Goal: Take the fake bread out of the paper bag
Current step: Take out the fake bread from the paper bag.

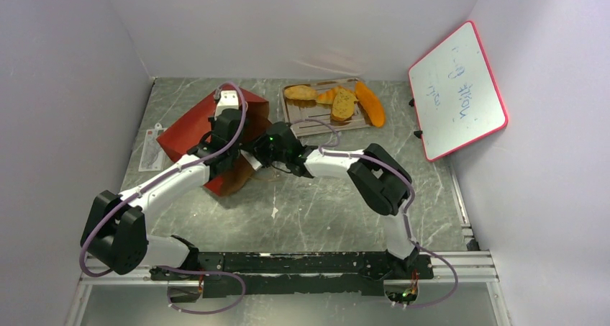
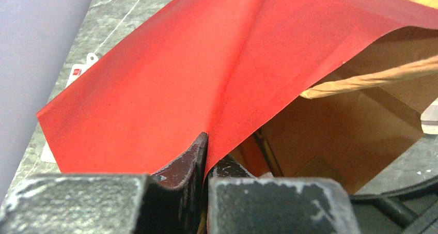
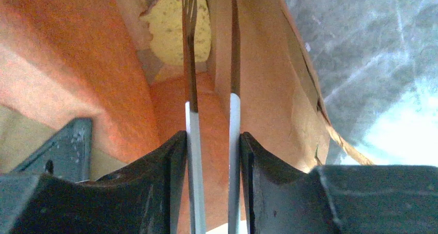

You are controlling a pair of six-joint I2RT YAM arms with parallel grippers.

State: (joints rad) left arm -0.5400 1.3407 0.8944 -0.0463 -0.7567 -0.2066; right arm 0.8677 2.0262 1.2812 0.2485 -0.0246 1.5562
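Note:
The red paper bag (image 1: 188, 128) lies on its side with its brown mouth toward the arms. My left gripper (image 1: 224, 159) is shut on the bag's red upper lip (image 2: 232, 105), holding the mouth up; the brown inside (image 2: 356, 130) shows. My right gripper (image 1: 267, 152) is partly open around metal tongs (image 3: 192, 136), whose two arms reach deep into the bag. A pale yellow fake bread piece (image 3: 168, 30) lies at the bag's far end, at the tong tips. Other bread pieces lie on the tray: a tan roll (image 1: 300, 92), a toast slice (image 1: 343, 104) and an orange crescent (image 1: 370, 103).
The silver tray (image 1: 316, 124) sits behind the right gripper. A red-framed whiteboard (image 1: 458, 88) leans on the right wall. A white tag (image 1: 151, 150) lies left of the bag. Walls close in at the left, back and right.

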